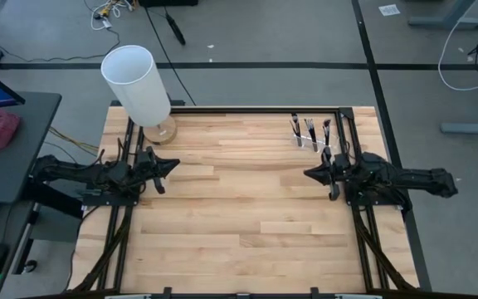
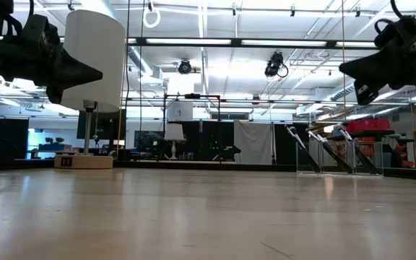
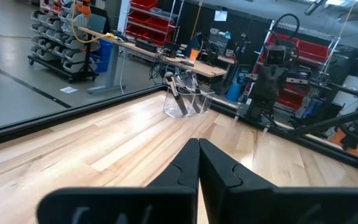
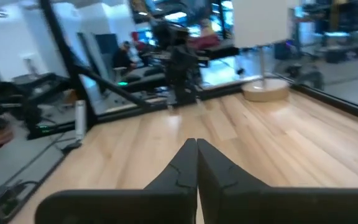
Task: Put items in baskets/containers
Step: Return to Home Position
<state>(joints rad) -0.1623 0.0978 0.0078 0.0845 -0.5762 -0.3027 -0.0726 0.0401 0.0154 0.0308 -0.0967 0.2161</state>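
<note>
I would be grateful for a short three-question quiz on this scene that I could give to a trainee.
1. True or false: some makeup brushes lie loose on the table.
2. Which is nearer the clear holder? A) the left gripper B) the right gripper
3. What stands on the round wooden base on the left arm's side of the table?

Key
1. False: every brush in view stands in the holder.
2. B. Both grippers are shut and empty.
3. The tall white cylinder.
</note>
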